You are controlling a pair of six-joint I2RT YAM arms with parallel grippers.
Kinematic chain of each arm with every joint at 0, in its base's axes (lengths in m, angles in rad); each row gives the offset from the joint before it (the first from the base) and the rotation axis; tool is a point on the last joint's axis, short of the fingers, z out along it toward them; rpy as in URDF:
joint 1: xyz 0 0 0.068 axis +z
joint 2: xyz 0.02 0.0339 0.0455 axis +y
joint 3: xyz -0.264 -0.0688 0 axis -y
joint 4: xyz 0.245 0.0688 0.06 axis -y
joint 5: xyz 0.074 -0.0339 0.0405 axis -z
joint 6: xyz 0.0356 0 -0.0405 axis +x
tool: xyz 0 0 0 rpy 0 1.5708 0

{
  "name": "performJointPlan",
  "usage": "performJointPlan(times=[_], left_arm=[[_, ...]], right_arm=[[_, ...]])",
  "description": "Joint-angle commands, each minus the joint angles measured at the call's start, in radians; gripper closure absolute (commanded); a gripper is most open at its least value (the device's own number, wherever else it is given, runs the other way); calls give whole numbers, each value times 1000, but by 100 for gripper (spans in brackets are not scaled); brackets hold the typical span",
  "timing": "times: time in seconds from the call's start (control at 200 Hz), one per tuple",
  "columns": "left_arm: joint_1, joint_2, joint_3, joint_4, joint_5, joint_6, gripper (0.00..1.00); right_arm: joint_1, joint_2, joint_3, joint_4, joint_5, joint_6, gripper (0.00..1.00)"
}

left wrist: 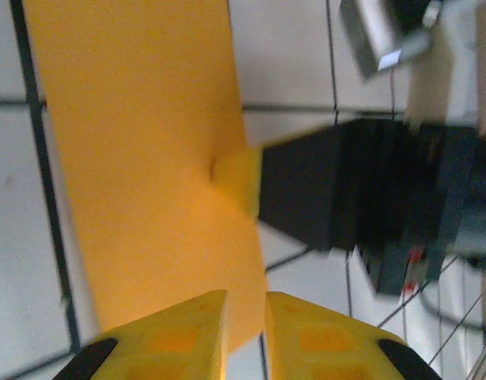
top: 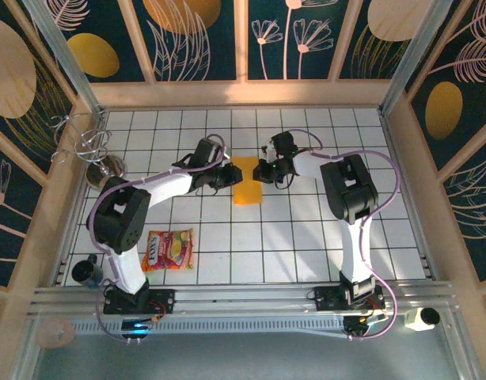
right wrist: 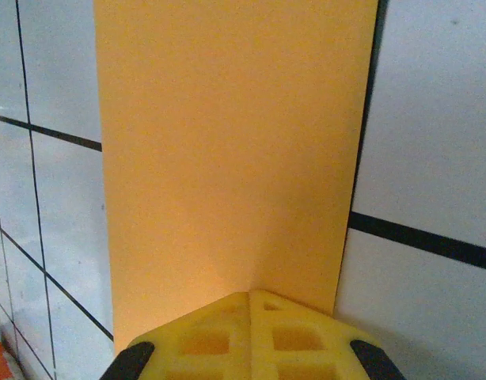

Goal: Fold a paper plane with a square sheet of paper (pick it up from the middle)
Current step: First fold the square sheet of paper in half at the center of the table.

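**Two arms meeting at a flat sheet on the white tiled tabletop (top: pixel 306 237).**
Nearest the bases lies a red-and-yellow printed snack packet (top: pixel 168 249). Farther on, mid-tabletop, the thin orange-yellow sheet of paper (top: pixel 247 186) lies flat as a narrow rectangle. The left fingers (left wrist: pixel 187 336) stand slightly parted at its left edge, and the right fingers (right wrist: pixel 219 336), clenched together, press on its right edge.

Left claw (top: pixel 227 176), right claw (top: pixel 260 170) flank paper sheet (top: pixel 246 192); snack packet (top: pixel 168 249) well apart.
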Motion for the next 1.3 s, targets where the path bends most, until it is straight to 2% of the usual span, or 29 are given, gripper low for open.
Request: performJointPlan(times=[0.0,0.19,0.465,0.961,1.296], left_arm=[[11,70,55,65,-13,-72,80],[10,159,133,40,66,-67,80],[8,169,82,8,123,-30,81],[9,219,66,-96,93,76,82],[9,187,32,-266,60,302,86]], right_arm=[[4,-22,-20,-51,12,81,94],[6,5,-6,-67,28,78,94],[4,-13,-2,-41,29,98,93],[6,45,-12,-84,89,95,93],[-2,59,-16,-118,142,93,93]])
